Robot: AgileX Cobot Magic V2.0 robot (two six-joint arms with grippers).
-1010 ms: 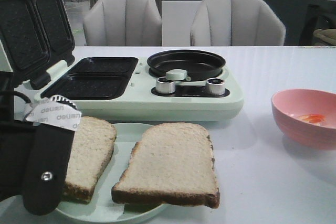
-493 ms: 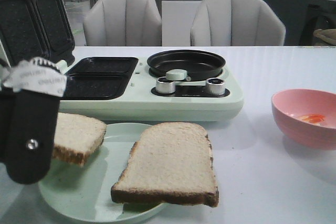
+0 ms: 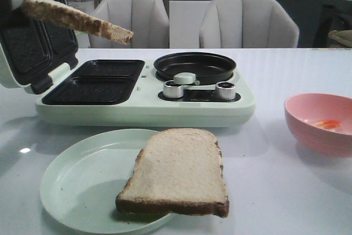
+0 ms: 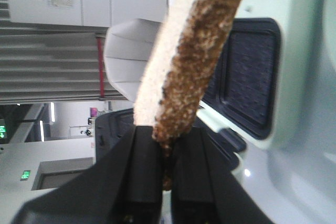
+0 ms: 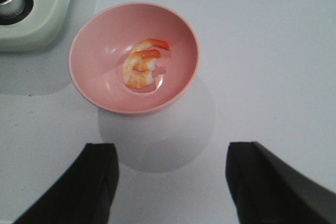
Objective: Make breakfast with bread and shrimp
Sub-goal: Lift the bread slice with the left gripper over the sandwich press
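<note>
One slice of bread hangs tilted in the air above the open sandwich maker, in front of its raised lid. In the left wrist view my left gripper is shut on the crust edge of that slice. The other slice of bread lies flat on the pale green plate, overhanging its right rim. The shrimp lie curled in the pink bowl at the right. My right gripper is open over bare table beside the bowl, holding nothing.
The sandwich maker has two dark grill wells, a round black pan and two knobs. Its lid stands open at the left. Two grey chairs stand behind the table.
My left gripper has lifted one slice off the plate, up and to the left, and is still partly in the front view. The left half of the plate is now bare.
</note>
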